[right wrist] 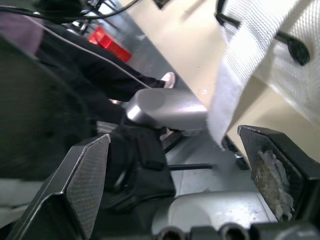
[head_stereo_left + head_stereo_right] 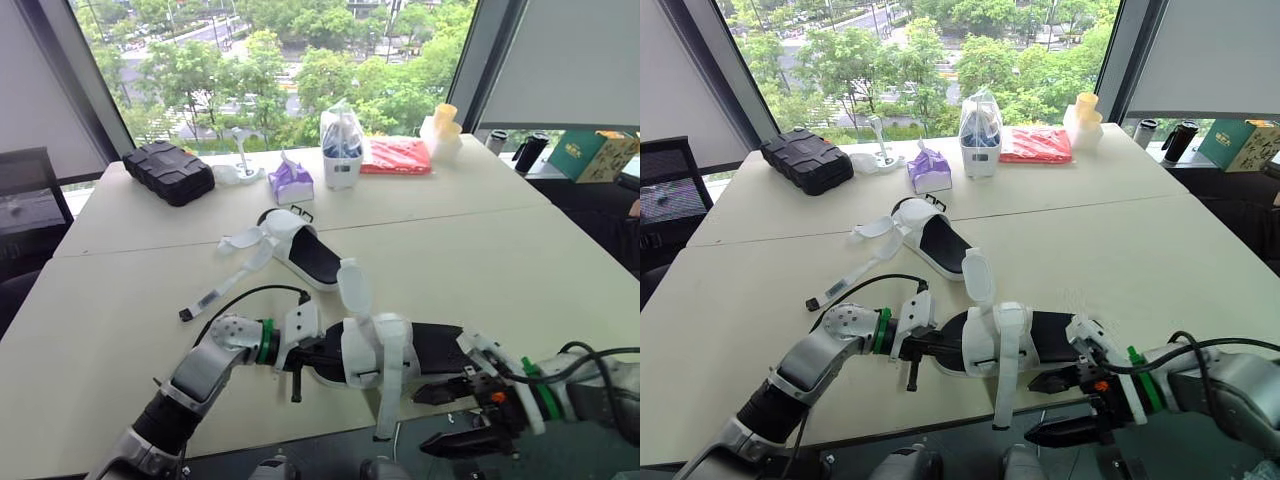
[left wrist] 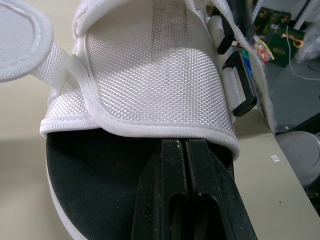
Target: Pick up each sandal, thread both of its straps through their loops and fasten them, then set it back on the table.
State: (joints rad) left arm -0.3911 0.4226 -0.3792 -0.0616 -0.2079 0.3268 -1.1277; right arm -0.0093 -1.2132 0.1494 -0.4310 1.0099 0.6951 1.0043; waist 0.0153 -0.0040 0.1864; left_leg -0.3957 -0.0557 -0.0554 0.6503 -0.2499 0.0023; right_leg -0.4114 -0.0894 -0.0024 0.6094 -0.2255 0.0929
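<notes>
Left fingers (image 3: pixel 162 180) (closed) inside sandal (image 2: pixel 380 350)

My head pair looks forward and down across the surface (image 2: pixel 500 250) toward its far edge and the windows (image 2: pixel 300 60). Both eyes share that whole spread, slightly offset. Left wrist camera's pressed right up against the sandal (image 3: pixel 150 75), sighting along the left claw (image 3: pixel 183 146). Right wrist camera peers between the right claw (image 1: pixel 175 137) fingers past the near edge, with a strap (image 1: pixel 240 85) hanging close.
</notes>
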